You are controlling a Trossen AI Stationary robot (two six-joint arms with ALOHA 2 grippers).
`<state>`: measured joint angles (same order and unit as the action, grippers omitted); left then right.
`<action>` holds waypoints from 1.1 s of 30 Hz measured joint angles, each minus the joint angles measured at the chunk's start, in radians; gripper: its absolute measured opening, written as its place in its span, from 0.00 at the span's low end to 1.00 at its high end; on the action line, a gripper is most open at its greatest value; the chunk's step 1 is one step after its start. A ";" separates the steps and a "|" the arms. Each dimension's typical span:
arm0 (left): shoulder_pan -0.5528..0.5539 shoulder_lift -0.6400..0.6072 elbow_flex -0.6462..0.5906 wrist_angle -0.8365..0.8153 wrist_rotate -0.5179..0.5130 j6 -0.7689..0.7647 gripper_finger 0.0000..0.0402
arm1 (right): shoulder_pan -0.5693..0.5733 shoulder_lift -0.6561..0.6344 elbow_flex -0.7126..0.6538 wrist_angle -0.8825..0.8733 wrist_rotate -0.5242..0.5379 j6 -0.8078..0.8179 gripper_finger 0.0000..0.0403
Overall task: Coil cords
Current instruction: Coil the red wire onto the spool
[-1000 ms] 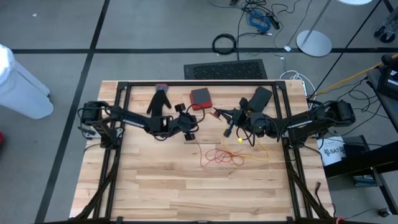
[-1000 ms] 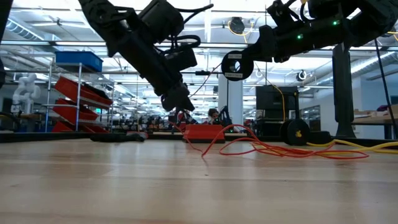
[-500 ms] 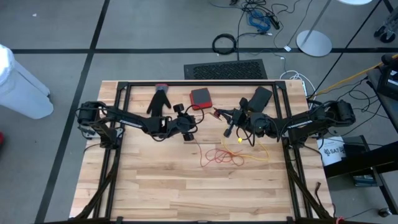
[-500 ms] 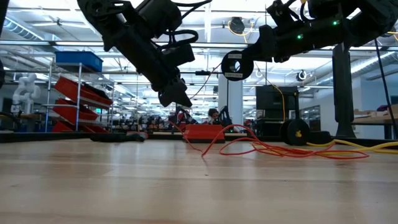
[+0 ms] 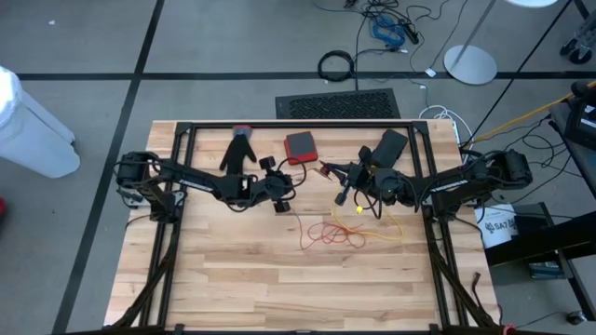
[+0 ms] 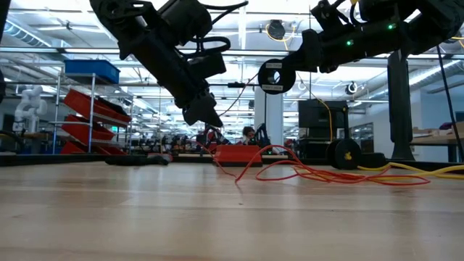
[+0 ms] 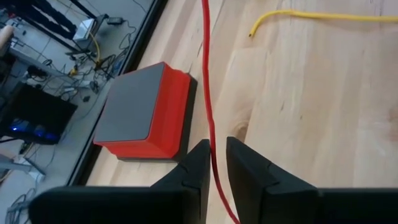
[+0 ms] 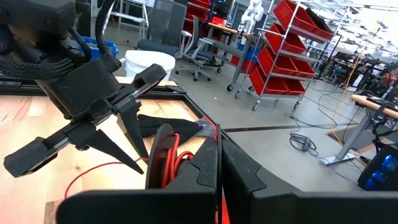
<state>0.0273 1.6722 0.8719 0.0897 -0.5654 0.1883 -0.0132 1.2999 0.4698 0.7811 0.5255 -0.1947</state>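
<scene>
A thin red cord lies in a loose tangle on the wooden table between the arms. A yellow cord lies just right of it. My left gripper hangs above the table left of the tangle, slightly open around a strand of the red cord. My right gripper is held level and higher up. It faces the left gripper and is shut, with red cord loops beside its fingers. My left gripper has a single strand of the red cord loosely between its two slightly parted fingers, which slant down and lie across it. Beyond the fingers the strand runs on straight; below them it drops to the tangle on the table. My right gripper shows a red line of cord in the seam between its shut fingers. Red loops hang against the outer side of one finger, clear of the table. Whether the seam pinches the cord, the fingers themselves hide.
A red box with a grey top sits at the far middle, close ahead of the left gripper. A black glove lies to its left and a black device at the far right. The near half of the table holds nothing but cords.
</scene>
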 joint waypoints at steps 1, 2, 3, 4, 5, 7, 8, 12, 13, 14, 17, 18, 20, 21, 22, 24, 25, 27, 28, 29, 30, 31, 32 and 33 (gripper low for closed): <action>0.000 0.000 0.000 -0.001 -0.006 0.000 0.14 | 0.000 0.000 0.000 0.000 0.000 0.000 0.00; 0.000 0.000 0.000 -0.001 -0.009 0.000 0.14 | 0.000 0.000 0.000 0.000 0.000 0.000 0.00; 0.000 0.000 0.000 -0.001 -0.012 0.000 0.13 | 0.000 0.000 0.000 0.000 0.000 0.000 0.00; 0.000 0.000 0.000 -0.001 -0.012 0.000 0.12 | 0.000 0.000 0.000 0.000 0.000 0.000 0.00; 0.000 0.000 0.000 -0.002 -0.012 0.000 0.10 | 0.000 0.000 0.000 0.000 0.000 0.000 0.00; -0.002 0.000 0.000 -0.001 -0.012 -0.001 0.07 | 0.000 0.000 0.000 0.000 0.000 0.000 0.00; -0.003 0.000 0.000 -0.001 -0.013 -0.001 0.06 | 0.000 0.000 0.000 0.000 0.000 0.000 0.00; -0.004 0.000 0.000 0.006 -0.013 -0.011 0.02 | 0.000 0.000 0.000 0.000 0.000 0.000 0.00; -0.004 0.000 0.000 0.013 -0.013 -0.021 0.02 | 0.000 0.000 0.000 0.001 -0.001 0.000 0.00; -0.003 0.000 0.000 0.019 -0.013 -0.025 0.02 | 0.000 0.000 0.000 0.002 -0.001 0.000 0.00; 0.007 0.000 0.000 0.042 -0.013 -0.025 0.01 | 0.000 0.000 0.000 0.006 -0.002 0.000 0.00; 0.011 0.000 0.000 0.050 -0.013 -0.025 0.01 | 0.000 0.000 0.000 0.007 -0.002 0.000 0.00; 0.019 0.000 0.000 0.067 -0.006 -0.025 0.01 | 0.000 0.000 0.000 0.008 -0.003 0.002 0.00; 0.023 0.002 0.000 0.075 0.009 -0.026 0.01 | 0.000 0.000 0.000 0.010 -0.003 0.004 0.00; 0.028 0.010 0.000 0.088 0.015 -0.026 0.01 | 0.000 0.000 0.000 0.016 -0.005 0.004 0.00; 0.039 0.027 0.001 0.091 0.024 -0.026 0.01 | 0.000 0.000 0.000 0.027 -0.011 0.004 0.00; 0.046 0.041 0.001 0.099 0.024 -0.026 0.00 | 0.000 0.000 0.000 0.033 -0.019 0.005 0.00; 0.057 0.071 0.001 0.113 0.028 -0.026 0.00 | 0.000 0.000 0.000 0.042 -0.047 0.012 0.00; 0.062 0.088 0.002 0.129 0.036 -0.027 0.00 | 0.000 0.000 0.000 0.046 -0.065 0.018 0.00; 0.067 0.105 0.005 0.142 0.044 -0.031 0.00 | 0.000 0.001 0.000 0.050 -0.076 0.023 0.00; 0.068 0.122 0.011 0.153 0.055 -0.040 0.00 | 0.000 0.001 -0.001 0.057 -0.086 0.026 0.00; 0.069 0.140 0.016 0.168 0.067 -0.049 0.00 | 0.000 0.001 -0.002 0.063 -0.088 0.027 0.00; 0.069 0.156 0.022 0.185 0.076 -0.052 0.00 | 0.000 0.002 -0.002 0.068 -0.089 0.027 0.00; 0.069 0.170 0.029 0.202 0.085 -0.052 0.00 | 0.000 0.002 -0.002 0.071 -0.089 0.033 0.00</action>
<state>0.0961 1.8422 0.9006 0.2913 -0.4805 0.1364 -0.0135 1.3014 0.4683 0.8517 0.4367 -0.1617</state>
